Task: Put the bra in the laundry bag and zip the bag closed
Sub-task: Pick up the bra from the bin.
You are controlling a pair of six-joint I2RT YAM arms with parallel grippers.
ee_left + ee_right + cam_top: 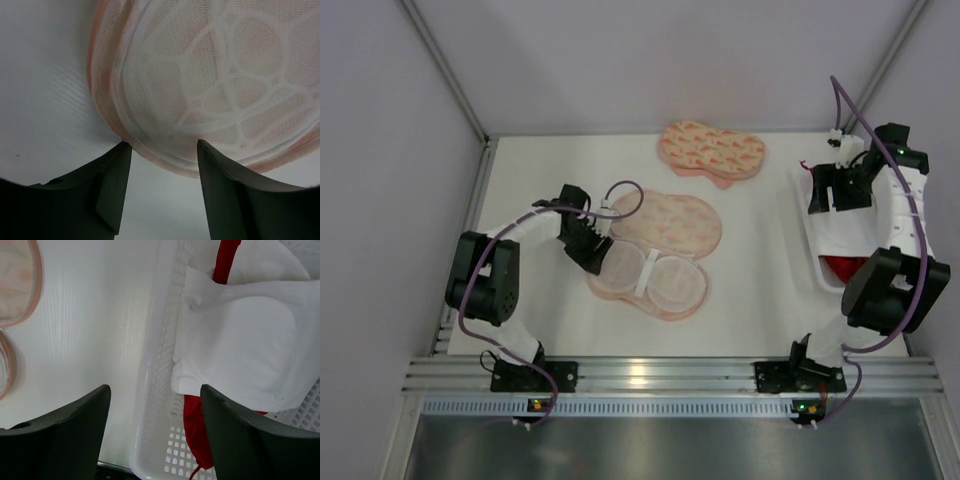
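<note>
Retrieval of the bra [845,268] looks to us like the step in hand. It is not yet in the laundry bag [670,225] but lies in the white basket [815,255] at the right of the bench [520,180], mostly buried under a white garment [840,232]. From the right wrist we see only a red strap at the top and a red fold of the bra [197,432] poking out below the garment, down near the basket's corner. Our right jaws hang released and wide apart above the basket's side wall [152,365], touching nothing. We judge they are spread so as to come down around the white cloth near the red strap rather than that exposed red fold. The bag lies unzipped in the middle of the bench, its printed lid folded back and its 2 pale mesh cups [650,280] facing up, which leaves a ready hollow for the bra. Our left jaws are also released, their tips right at the rim of the left cup [150,150] with the mesh dome just ahead. Whether they touch the rim we cannot tell. We take it they sit there to steady the bag while the other arm brings the bra over. A twin pouch [712,150] lies shut at the far edge, well apart, and plays no part. The 1 risk we see is snagging the bra along with the white garment.
</note>
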